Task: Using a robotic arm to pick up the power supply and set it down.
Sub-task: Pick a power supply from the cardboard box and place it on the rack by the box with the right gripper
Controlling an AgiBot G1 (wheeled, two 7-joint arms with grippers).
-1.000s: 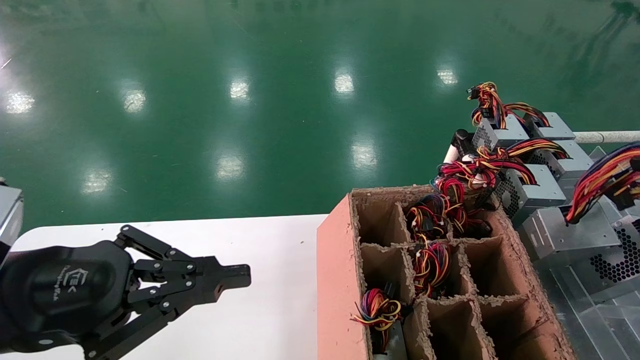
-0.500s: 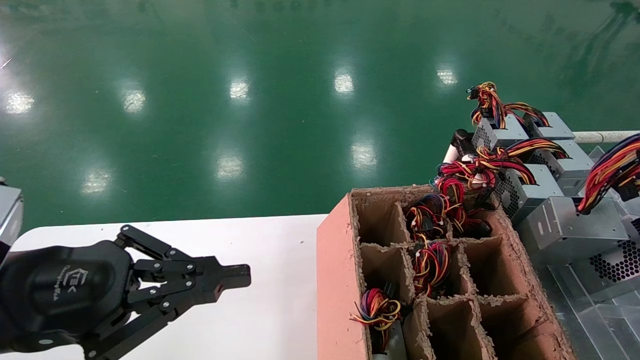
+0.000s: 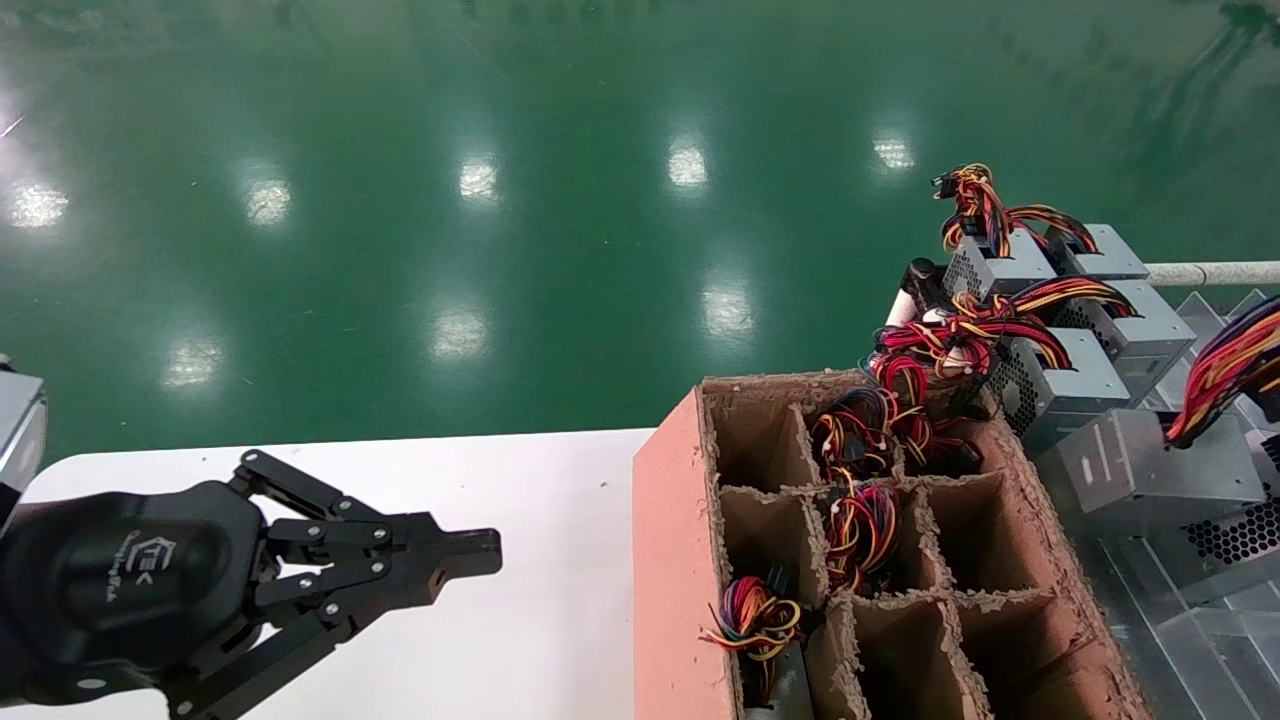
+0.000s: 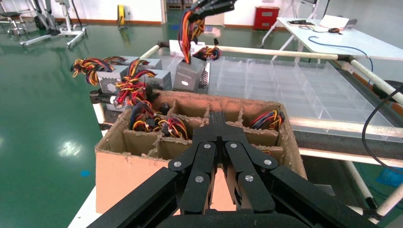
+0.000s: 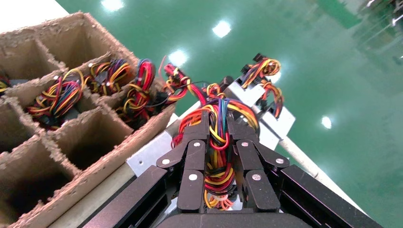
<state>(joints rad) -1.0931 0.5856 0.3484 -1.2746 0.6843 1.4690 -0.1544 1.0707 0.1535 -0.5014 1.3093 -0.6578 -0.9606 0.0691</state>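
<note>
Nearest you, the left gripper (image 3: 470, 553) hangs parked over the white tabletop (image 3: 520, 620) near its front left corner, fingers pressed together, pointing at the divided cardboard box (image 3: 680, 560) on the tabletop's right edge. Several of its compartments hold coiled wires. Beyond the box's right wall, your right gripper (image 5: 218, 142) is pinching the wire bundle (image 5: 219, 176) of the power supply (image 3: 1160, 470), and that silver-grey box hangs tilted by its wires above the clear plastic tray (image 4: 304, 90). Farther back, more power supplies (image 3: 1070, 300) sit in a cluster at the tray's far left corner.
</note>
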